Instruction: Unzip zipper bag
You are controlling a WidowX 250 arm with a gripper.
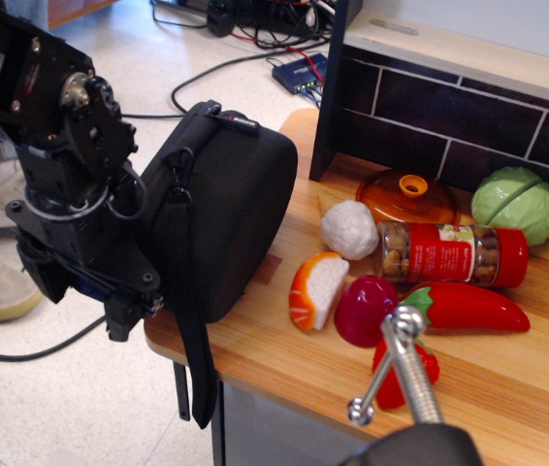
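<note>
Black robot arm [56,165] filling the left of the frame: blocky matte housings, one round joint cap with a silver centre at upper left. Thin black cables looped around the mid section, pale glints on them. Small blue patch low on the body. Tool [131,313] at lower end: dark, compact, small pale marking; two fingers, spread apart.

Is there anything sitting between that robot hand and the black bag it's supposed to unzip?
Nothing visible does. The hand is right against the lower left side of the zipper bag. The toy foods lie on the bag's other side, on the table.
</note>
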